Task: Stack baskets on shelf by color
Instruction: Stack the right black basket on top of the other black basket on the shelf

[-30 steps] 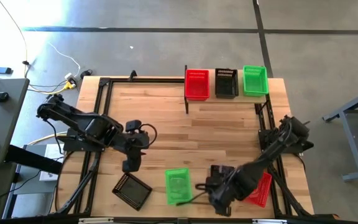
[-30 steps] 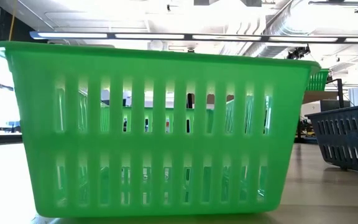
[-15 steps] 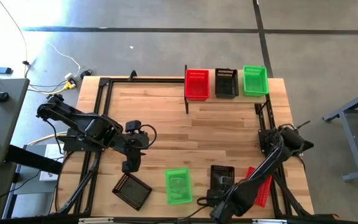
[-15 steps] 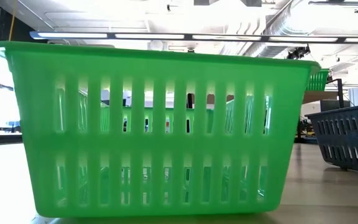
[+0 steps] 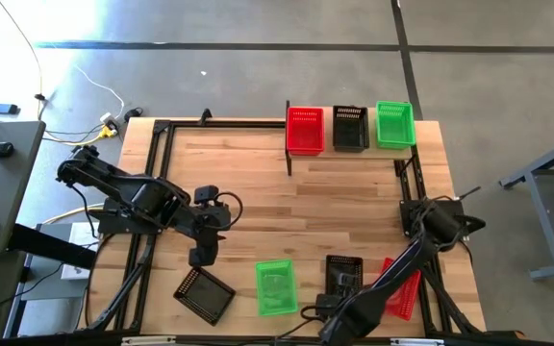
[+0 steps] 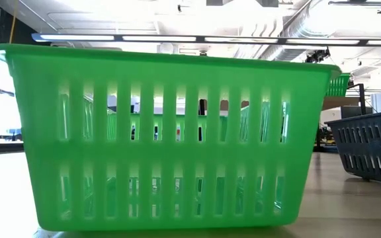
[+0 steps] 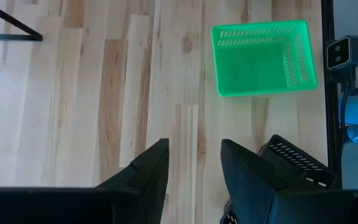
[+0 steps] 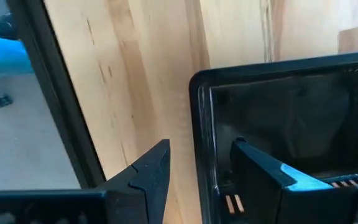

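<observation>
On the shelf (image 5: 349, 152) at the table's far right stand a red basket (image 5: 304, 130), a black basket (image 5: 350, 128) and a green basket (image 5: 394, 125). On the tabletop near the near edge stand a black basket (image 5: 205, 293), a green basket (image 5: 276, 286) (image 6: 164, 139) (image 7: 263, 57), a second black basket (image 5: 343, 276) (image 8: 291, 118) and a red basket (image 5: 400, 286). My left gripper (image 5: 203, 252) (image 7: 194, 162) hangs open over bare wood. My right gripper (image 5: 329, 308) (image 8: 201, 145) is open at the second black basket's near end, one finger inside it and one outside. My right gripper stands astride a wall (image 8: 199, 124) of the black basket, close to a corner: one finger (image 8: 260, 168) is inside the basket and the other (image 8: 148, 174) outside. I cannot tell whether either finger touches the wall. The basket stands flat on the table.
A black metal frame (image 5: 152, 192) borders the tabletop on the left and right (image 5: 407, 183). The middle of the table between the shelf and the near baskets is bare wood. In the low view the green basket fills most of the picture, with a dark basket (image 6: 369, 149) to its right.
My right arm has swung toward the table's near edge, uncovering the black basket it hung over, and its gripper now sits at that basket's near end. My left arm has kept still.
</observation>
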